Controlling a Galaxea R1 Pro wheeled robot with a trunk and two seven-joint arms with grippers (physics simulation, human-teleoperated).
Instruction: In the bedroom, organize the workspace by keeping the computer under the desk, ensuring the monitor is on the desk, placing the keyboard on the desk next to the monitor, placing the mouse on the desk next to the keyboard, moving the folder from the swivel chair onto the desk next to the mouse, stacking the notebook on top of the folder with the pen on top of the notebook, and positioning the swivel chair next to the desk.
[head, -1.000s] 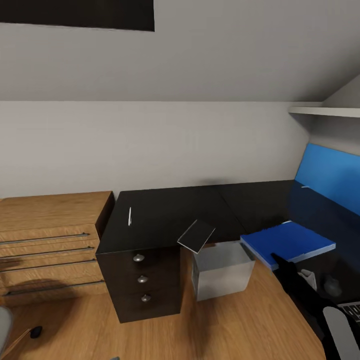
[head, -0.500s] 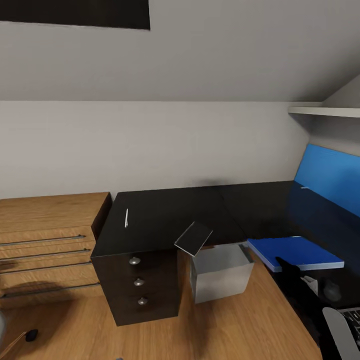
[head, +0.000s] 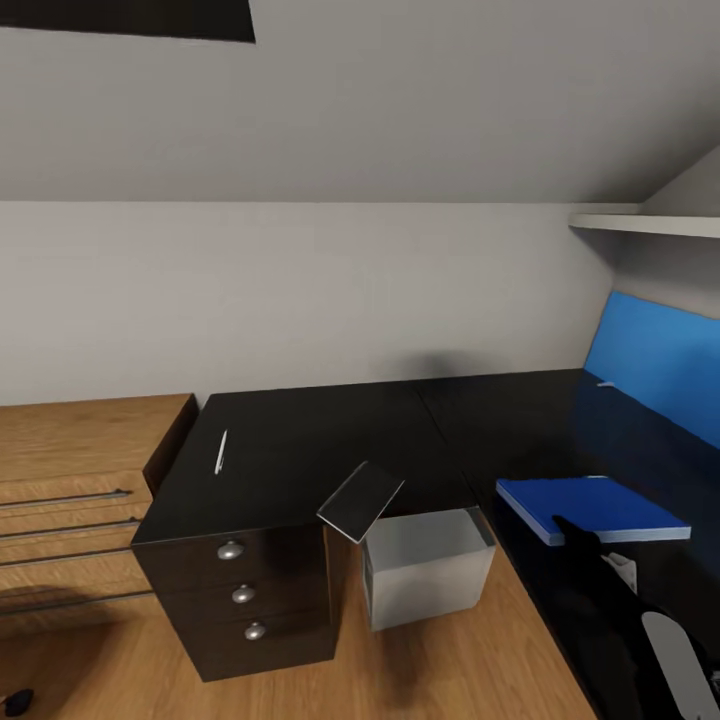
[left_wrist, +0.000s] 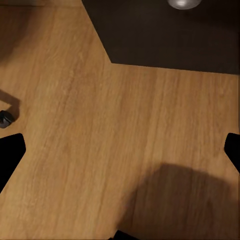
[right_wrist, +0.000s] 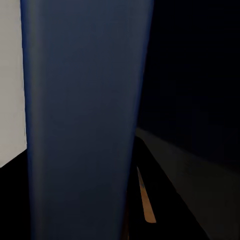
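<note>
The black-topped desk (head: 330, 425) runs along the wall, with its drawer unit (head: 240, 595) on the left. The bright blue folder (head: 590, 505) lies flat low over the desk's right wing. My right gripper (head: 575, 532) grips its near edge, and the folder (right_wrist: 85, 115) looms close in the right wrist view. The black notebook (head: 360, 499) tilts over the desk's front edge. A thin white pen (head: 221, 452) lies on the left part of the top. The grey-white computer (head: 428, 567) stands under the desk. My left gripper (left_wrist: 120, 155) hangs open over the wooden floor.
Light wooden low shelving (head: 70, 470) adjoins the drawer unit. A blue wall panel (head: 655, 365) and a white shelf (head: 650, 222) are at the right. A black caster (head: 12, 697) sits on the floor at lower left, and a caster (left_wrist: 5, 118) shows near my left gripper.
The head view has swung right, shifting the desk and shelving left. The folder has gone from tilted to flat and moved a little further onto the desk with my right gripper.
</note>
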